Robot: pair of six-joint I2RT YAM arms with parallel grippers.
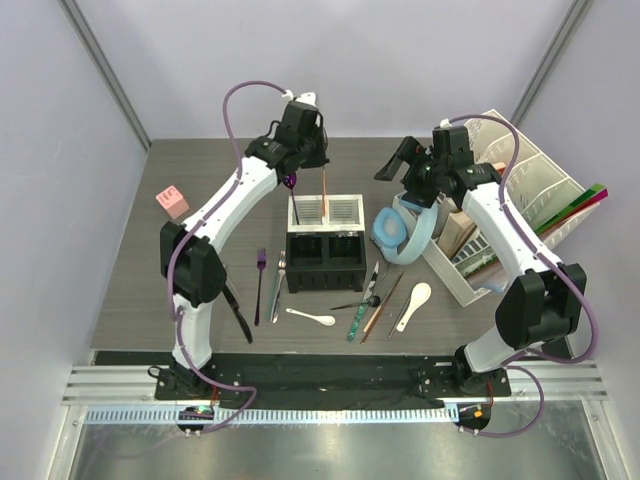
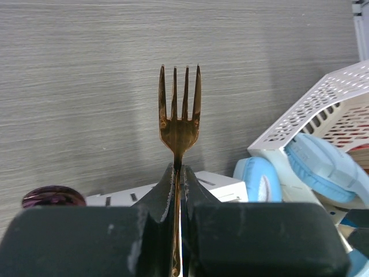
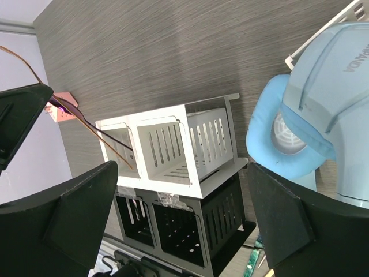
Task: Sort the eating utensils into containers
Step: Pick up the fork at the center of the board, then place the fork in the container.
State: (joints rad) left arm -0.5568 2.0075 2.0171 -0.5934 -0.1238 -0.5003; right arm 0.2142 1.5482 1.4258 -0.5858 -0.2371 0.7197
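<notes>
The left claw (image 2: 177,173) is clamped tight on the copper fork (image 2: 180,115), tines up, its handle pointing down at the white compartments of the caddy (image 1: 325,265). The right claw (image 3: 181,213) hangs wide open and empty, near the blue headphones (image 3: 311,109).

Handle of copper fork (image 2: 179,109) sticks out below left gripper (image 2: 178,173).
</notes>
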